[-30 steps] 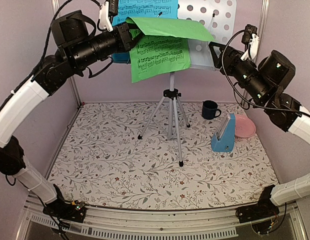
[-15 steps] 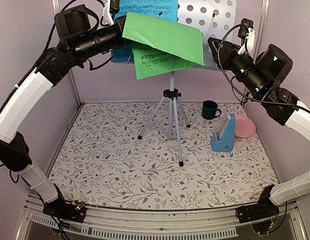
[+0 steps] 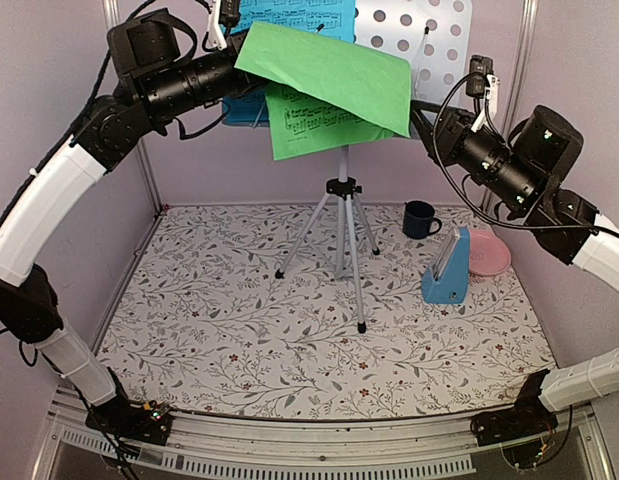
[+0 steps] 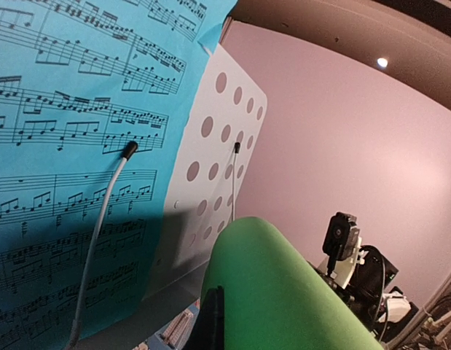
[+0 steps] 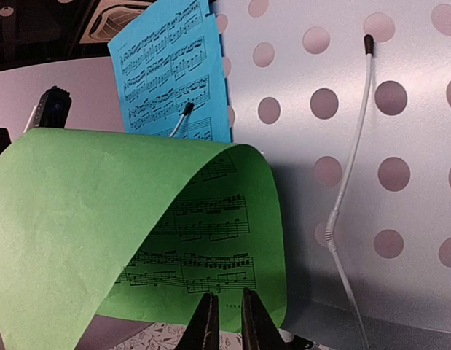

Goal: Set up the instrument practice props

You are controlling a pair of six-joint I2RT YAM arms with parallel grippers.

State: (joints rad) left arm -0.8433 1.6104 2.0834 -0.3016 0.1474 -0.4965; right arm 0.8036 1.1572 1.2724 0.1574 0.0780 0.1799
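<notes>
The pale perforated music stand (image 3: pixel 414 28) rises on its silver tripod (image 3: pixel 345 235) at the back of the table. A blue music sheet (image 3: pixel 289 14) lies against its left half. A green music sheet (image 3: pixel 329 85) hangs curled in front of the stand, and my left gripper (image 3: pixel 247 62) is shut on its upper left edge. In the left wrist view the green music sheet (image 4: pixel 291 292) bulges beside my left gripper (image 4: pixel 214 306). My right gripper (image 5: pixel 227 293) sits at the green music sheet's (image 5: pixel 101 211) lower edge, jaws a narrow gap apart, both fingertips (image 5: pixel 208 310) in front of the paper. The blue metronome (image 3: pixel 448 268) stands right.
A dark blue mug (image 3: pixel 419 218) stands behind the metronome, and a pink plate (image 3: pixel 489 255) lies to its right. Two wire page holders (image 5: pixel 349 175) hang over the stand's face. Pink walls close in at the back and both sides.
My left gripper still holds the green sheet's top edge, curling it forward. My right gripper has moved left to the sheet's lower edge and its jaws have narrowed.
</notes>
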